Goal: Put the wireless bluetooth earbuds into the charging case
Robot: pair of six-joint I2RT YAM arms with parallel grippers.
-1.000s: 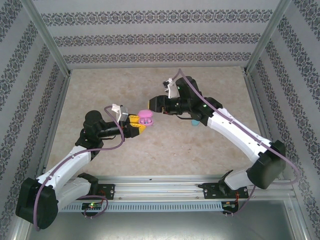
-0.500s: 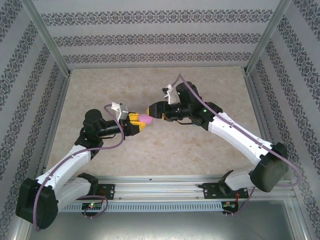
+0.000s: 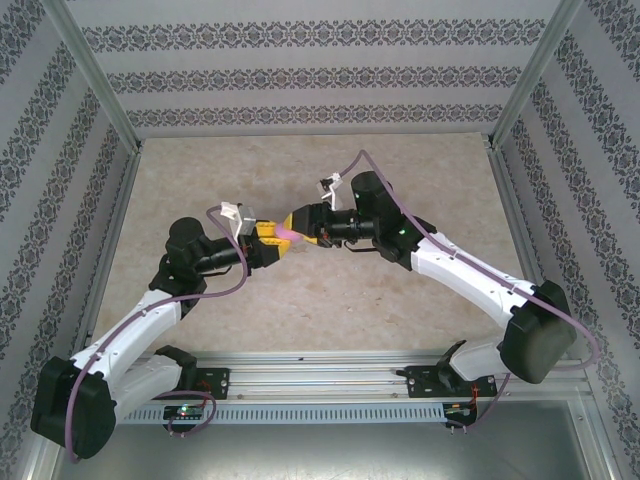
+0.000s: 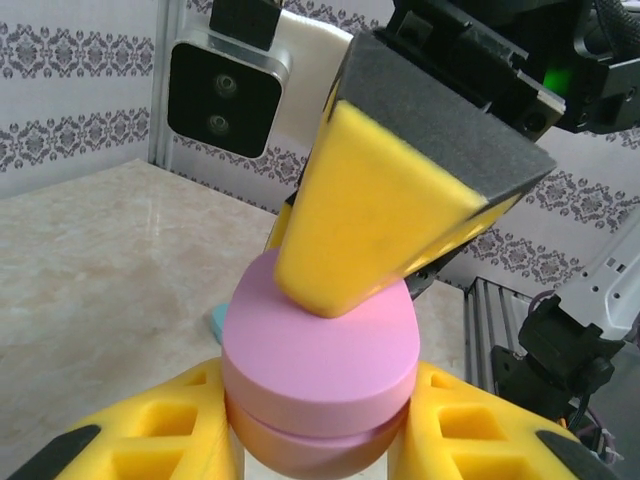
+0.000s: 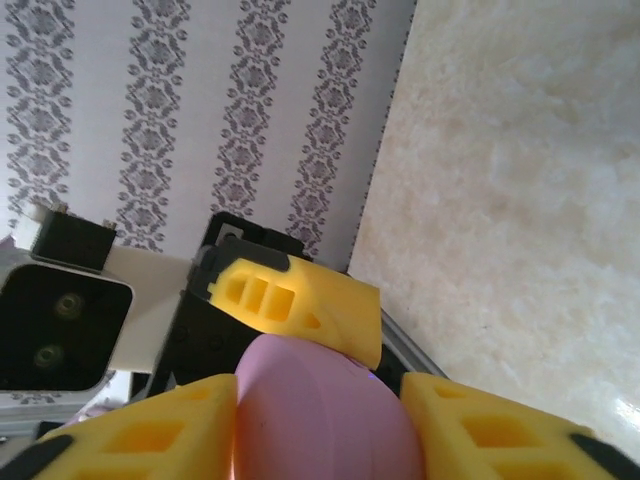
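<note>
Left gripper: I pinch the pink charging case by its sides, held aloft.
Right gripper: I clamp across its lid.
Progress: the case looks closed; whether the earbuds sit inside, I cannot tell.

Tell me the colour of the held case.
The case is pink, clearest in the left wrist view.

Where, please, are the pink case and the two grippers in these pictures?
pink case (image 4: 318,345): left wrist view, on its flat closed lid.
left gripper (image 3: 277,246): top external view, between its yellow fingertips.
right gripper (image 3: 297,224): top external view, between its yellow fingertips.
</note>
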